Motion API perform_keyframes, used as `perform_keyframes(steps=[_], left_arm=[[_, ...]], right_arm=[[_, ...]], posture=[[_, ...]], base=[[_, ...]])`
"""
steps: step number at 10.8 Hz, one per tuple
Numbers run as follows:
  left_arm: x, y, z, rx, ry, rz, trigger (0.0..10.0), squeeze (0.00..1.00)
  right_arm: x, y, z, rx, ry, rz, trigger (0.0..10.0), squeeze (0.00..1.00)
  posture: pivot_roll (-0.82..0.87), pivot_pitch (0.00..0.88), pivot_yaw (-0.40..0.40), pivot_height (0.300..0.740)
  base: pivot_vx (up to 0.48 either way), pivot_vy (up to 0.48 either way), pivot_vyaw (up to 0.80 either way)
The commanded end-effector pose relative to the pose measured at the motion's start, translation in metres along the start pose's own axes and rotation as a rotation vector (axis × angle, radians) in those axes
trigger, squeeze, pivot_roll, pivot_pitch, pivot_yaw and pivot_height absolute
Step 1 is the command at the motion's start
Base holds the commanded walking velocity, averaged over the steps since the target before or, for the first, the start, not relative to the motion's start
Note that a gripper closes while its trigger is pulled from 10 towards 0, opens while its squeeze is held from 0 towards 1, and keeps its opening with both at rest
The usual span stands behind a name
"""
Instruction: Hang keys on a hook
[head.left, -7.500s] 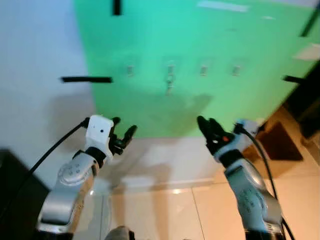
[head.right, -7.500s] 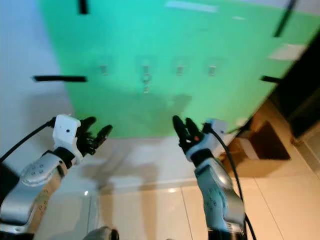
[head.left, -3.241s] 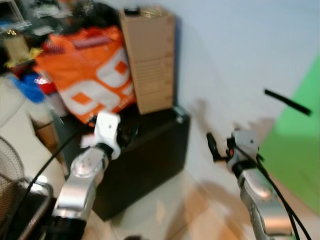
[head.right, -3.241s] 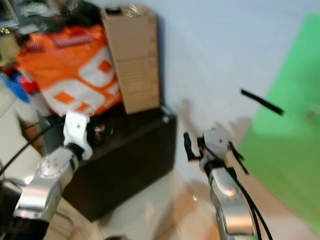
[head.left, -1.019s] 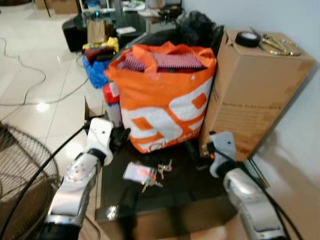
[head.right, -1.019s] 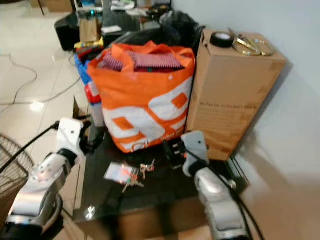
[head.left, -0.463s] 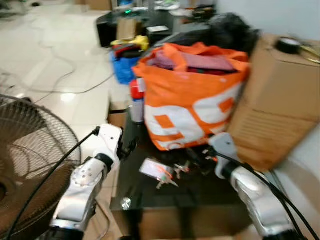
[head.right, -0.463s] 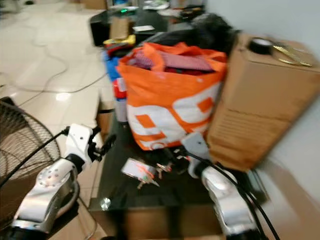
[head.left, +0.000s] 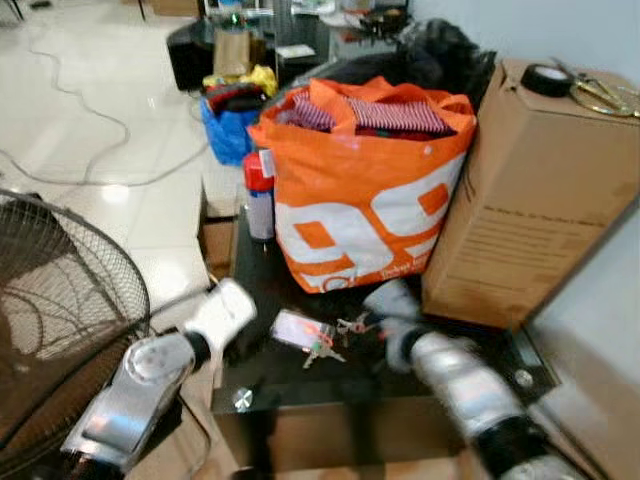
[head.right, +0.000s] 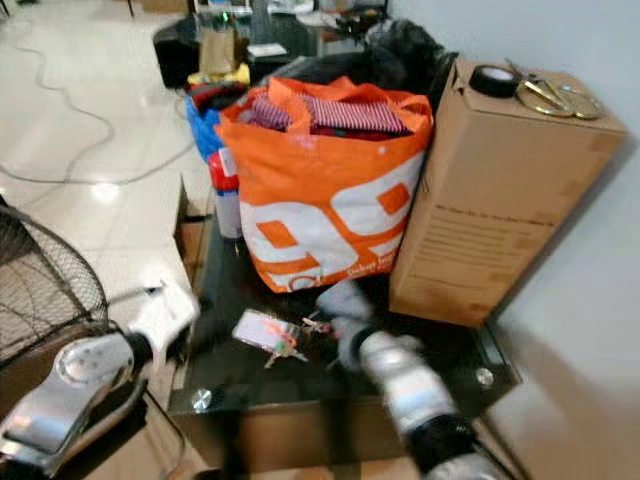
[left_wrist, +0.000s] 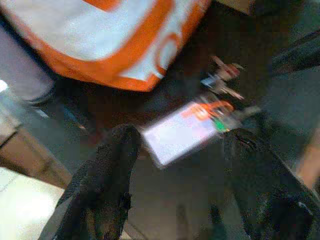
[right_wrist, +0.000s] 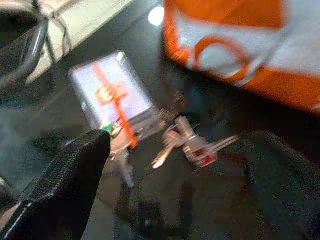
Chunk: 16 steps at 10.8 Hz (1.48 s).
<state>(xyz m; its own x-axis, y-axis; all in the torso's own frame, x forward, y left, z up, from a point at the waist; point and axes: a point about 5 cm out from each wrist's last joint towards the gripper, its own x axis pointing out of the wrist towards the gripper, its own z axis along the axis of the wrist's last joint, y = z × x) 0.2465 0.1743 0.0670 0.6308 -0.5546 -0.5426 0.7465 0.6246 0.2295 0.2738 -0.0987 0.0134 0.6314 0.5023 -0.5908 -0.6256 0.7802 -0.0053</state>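
Observation:
A bunch of keys (head.left: 333, 334) with a clear card holder (head.left: 296, 328) on an orange strap lies on the dark glass table (head.left: 300, 385), in front of the orange bag. My left gripper (left_wrist: 182, 137) is open and hovers left of the card holder (left_wrist: 180, 132), low at the table's left edge. My right gripper (right_wrist: 180, 140) is also open, just above the keys (right_wrist: 190, 142) from the right side. In the eye views both arms are blurred: the left gripper (head.left: 228, 312) sits left of the keys and the right gripper (head.left: 388, 308) right of them.
An orange shopping bag (head.left: 365, 190) full of clothes stands behind the keys. A tall cardboard box (head.left: 530, 200) with a tape roll (head.left: 548, 80) on top is at its right. A spray can (head.left: 260, 195) stands left of the bag. A floor fan (head.left: 50, 320) is at the left.
The view has swung from the green wall with hooks round to the table. In the last half second both grippers dropped lower and closed in on the keys from either side.

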Motion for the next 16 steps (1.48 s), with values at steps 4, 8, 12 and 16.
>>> perform_keyframes(steps=[4, 8, 12, 16], left_arm=[[-0.03, 0.002, 0.001, 0.043, 0.011, -0.045, 10.0, 0.0], [-0.067, -0.006, 0.017, 0.054, 0.0, -0.095, 10.0, 0.0], [-0.089, -0.001, 0.03, 0.035, -0.006, -0.062, 10.0, 0.0], [-0.108, -0.003, 0.052, -0.018, -0.08, -0.037, 10.0, 0.0]], right_arm=[[0.023, 0.004, 0.005, 0.138, -0.013, -0.07, 10.0, 0.0], [0.03, -0.008, 0.012, 0.215, -0.016, -0.184, 10.0, 0.0], [0.032, -0.007, 0.013, 0.271, -0.009, -0.224, 10.0, 0.0], [0.035, -0.002, 0.022, 0.453, -0.124, -0.234, 10.0, 0.0]], posture=[[0.08, 0.0, -0.119, 0.74], [0.15, 0.078, -0.169, 0.74], [0.16, 0.166, -0.184, 0.74], [0.14, 0.184, -0.141, 0.74]], base=[[0.0, 0.0, 0.0], [0.0, 0.0, 0.0], [0.0, 0.0, 0.0], [0.0, 0.0, 0.0]])
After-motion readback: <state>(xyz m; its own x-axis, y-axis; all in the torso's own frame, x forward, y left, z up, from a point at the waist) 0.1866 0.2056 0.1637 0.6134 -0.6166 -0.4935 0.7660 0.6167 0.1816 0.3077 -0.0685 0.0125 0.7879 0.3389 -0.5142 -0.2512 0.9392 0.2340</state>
